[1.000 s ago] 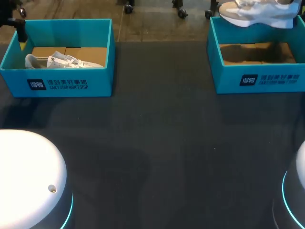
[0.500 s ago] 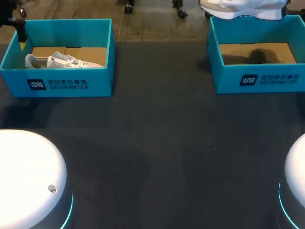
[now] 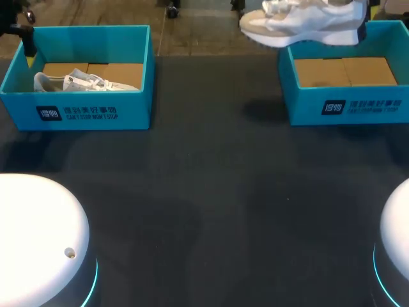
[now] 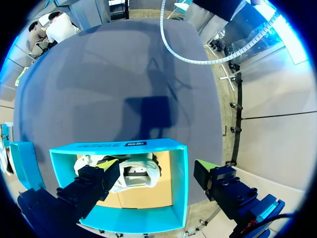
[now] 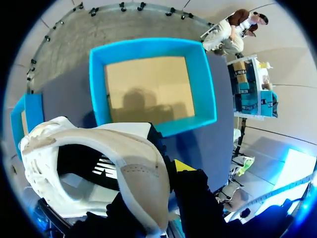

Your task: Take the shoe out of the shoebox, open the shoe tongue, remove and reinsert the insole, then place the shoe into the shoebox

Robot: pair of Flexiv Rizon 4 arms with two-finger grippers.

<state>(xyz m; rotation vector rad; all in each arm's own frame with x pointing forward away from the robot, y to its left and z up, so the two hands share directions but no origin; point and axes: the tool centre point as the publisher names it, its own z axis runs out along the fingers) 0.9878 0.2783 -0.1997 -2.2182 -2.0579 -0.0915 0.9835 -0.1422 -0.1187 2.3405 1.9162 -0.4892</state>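
Right gripper [image 5: 159,191] clamps the shoe [image 3: 300,22] by its collar, aloft at one o'clock, toe out past the empty box [image 3: 345,105], likely to free it for tongue work. Left gripper [image 4: 157,168] hangs spread wide over the left box [image 3: 77,112] at eleven o'clock, second shoe [image 3: 80,82] inside.

Table [image 3: 211,192]: a dark grey, matte surface that runs across the whole head view.
Left shoebox [image 3: 96,114]: an open teal box that stands flat on the table at the far left, close to the far edge, with black print on its near wall.
Right shoebox [image 3: 358,109]: a matching open teal box that stands on the table at the far right, well apart from the left shoebox; its brown cardboard floor shows.
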